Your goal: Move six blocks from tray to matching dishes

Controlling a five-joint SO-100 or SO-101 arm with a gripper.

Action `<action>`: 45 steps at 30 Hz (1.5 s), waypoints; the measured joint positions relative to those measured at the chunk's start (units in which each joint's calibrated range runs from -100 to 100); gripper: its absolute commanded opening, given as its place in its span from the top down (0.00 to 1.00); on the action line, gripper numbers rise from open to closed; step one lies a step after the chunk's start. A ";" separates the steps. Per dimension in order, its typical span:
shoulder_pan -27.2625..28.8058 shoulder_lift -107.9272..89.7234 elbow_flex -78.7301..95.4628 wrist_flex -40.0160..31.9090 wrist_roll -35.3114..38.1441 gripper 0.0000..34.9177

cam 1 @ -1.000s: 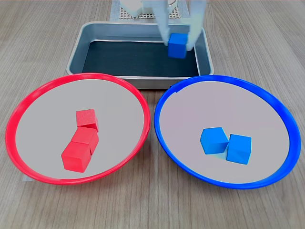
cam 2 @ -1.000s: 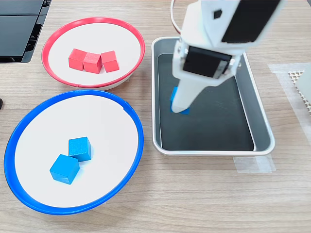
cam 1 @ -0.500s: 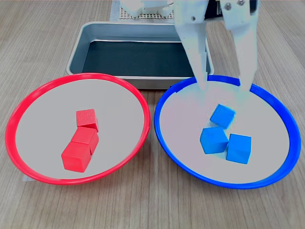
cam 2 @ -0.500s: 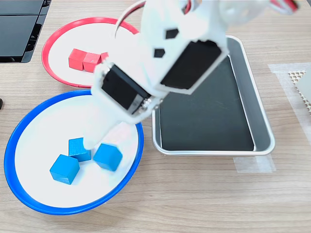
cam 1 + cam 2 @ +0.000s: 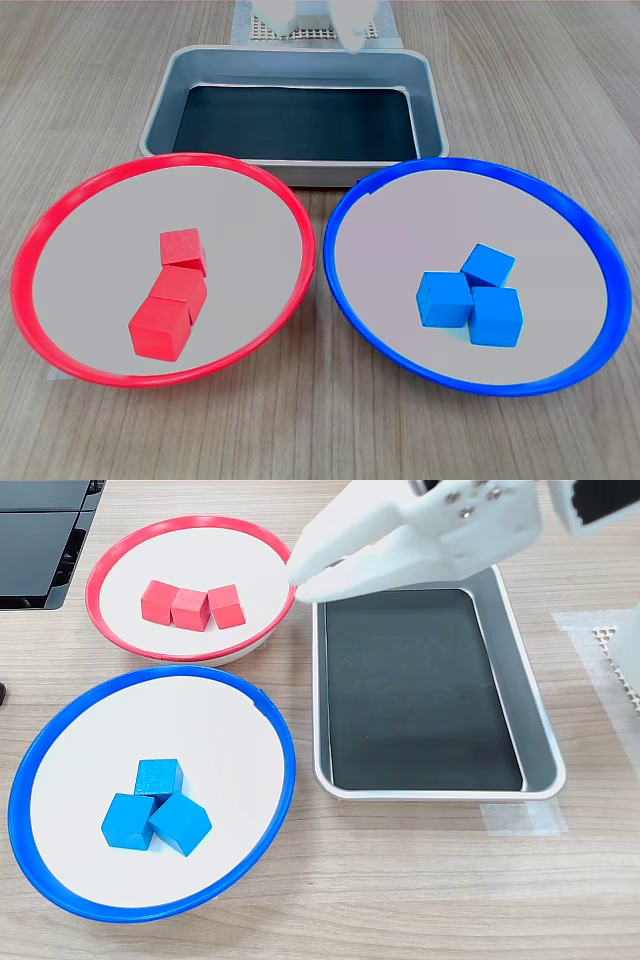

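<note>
Above tray (image 5: 539,742): gripper (image 5: 303,582) nearly closed, empty | dark device (image 5: 40,540) beside red-rimmed dish (image 5: 120,640)

Red blocks (image 5: 172,292) in red-rimmed dish (image 5: 60,215), blue blocks (image 5: 472,297) in blue-rimmed dish (image 5: 590,240); silver, black-floored tray (image 5: 160,100).

The white arm reaches in from the second exterior view's upper right, its body cut off by the top edge. The pincer (image 5: 305,578) points toward the second exterior view's left, raised well above the bench, its two long white fingers (image 5: 350,525) lying close together and tapering to tips that almost meet, with nothing between them. Small dark screws dot the wrist block behind them. In the first exterior view only a blurred white scrap of the arm (image 5: 352,30) shows at the top edge.
</note>
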 measured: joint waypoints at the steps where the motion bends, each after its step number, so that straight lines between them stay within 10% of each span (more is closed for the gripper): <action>1: 0.62 -5.46 4.45 -0.24 -1.42 1.00; 21: 5.04 -48.00 30.49 24.80 -6.15 1.00; 45: 6.02 -47.74 30.49 26.18 -8.01 0.99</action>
